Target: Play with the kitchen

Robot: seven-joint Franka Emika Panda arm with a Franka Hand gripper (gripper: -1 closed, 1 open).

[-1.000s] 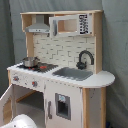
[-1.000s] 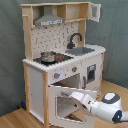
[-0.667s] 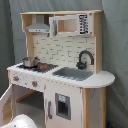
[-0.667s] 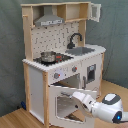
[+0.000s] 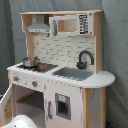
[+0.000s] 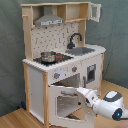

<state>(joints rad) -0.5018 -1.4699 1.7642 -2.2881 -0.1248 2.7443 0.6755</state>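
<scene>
The kitchen [image 5: 60, 75] [image 6: 60, 60] is a tall white and light-wood toy with a grey hood [image 5: 39, 26] [image 6: 49, 21], a black faucet [image 5: 85, 59] [image 6: 75, 39] and a sink [image 5: 74, 73] [image 6: 82, 50]. A small pot [image 5: 30, 61] [image 6: 48, 56] stands on the stovetop [image 5: 42, 66], above the knobs [image 6: 56, 76]. The windowed oven door [image 6: 67, 104] hangs open, tilted outward. In the second exterior view my gripper [image 6: 80, 92] is at the door's upper edge, on the end of the white arm [image 6: 107, 102]. The first exterior view shows only a piece of the arm [image 5: 22, 121] and the door's edge [image 5: 5, 102].
A narrow cupboard door with a dark panel [image 5: 62, 106] [image 6: 91, 72] sits beside the oven. An upper cabinet door [image 6: 95, 11] stands open at the top. The kitchen rests on a wooden floor [image 6: 15, 117] before a grey curtain [image 6: 10, 50].
In the second exterior view the arm has shifted slightly to the right. The door stays open and nothing else has moved.
</scene>
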